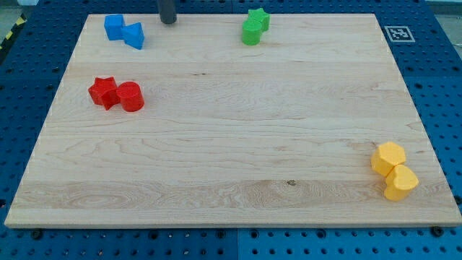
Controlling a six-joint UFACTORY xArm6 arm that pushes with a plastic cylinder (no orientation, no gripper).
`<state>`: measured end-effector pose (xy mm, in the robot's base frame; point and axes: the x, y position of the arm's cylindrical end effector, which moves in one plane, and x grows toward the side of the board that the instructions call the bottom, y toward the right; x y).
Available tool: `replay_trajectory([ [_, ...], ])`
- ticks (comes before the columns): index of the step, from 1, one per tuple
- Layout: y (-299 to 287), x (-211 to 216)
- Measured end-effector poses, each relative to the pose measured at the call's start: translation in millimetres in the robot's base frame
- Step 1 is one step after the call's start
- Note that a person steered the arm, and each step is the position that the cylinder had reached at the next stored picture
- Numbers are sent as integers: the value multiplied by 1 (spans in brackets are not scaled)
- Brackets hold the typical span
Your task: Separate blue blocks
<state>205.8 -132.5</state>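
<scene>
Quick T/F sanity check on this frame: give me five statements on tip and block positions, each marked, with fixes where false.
1. The two blue blocks touch each other at the view's top left. True.
2. My tip is pressed against the blue pair. False: it stands apart from them, to the view's right of the pair, near the board's top edge.
3. The red star and red cylinder sit side by side. True.
4. The yellow blocks lie at the view's top right. False: they are at the bottom right.
5. The green blocks are far apart. False: they touch, at the view's top centre.
</scene>
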Motion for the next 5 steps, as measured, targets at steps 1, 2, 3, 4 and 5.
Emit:
replay_trajectory([
  [1, -16, 0],
  [2, -43, 0],
  [3, -55, 0],
  [4, -67, 1],
  [5, -80, 7],
])
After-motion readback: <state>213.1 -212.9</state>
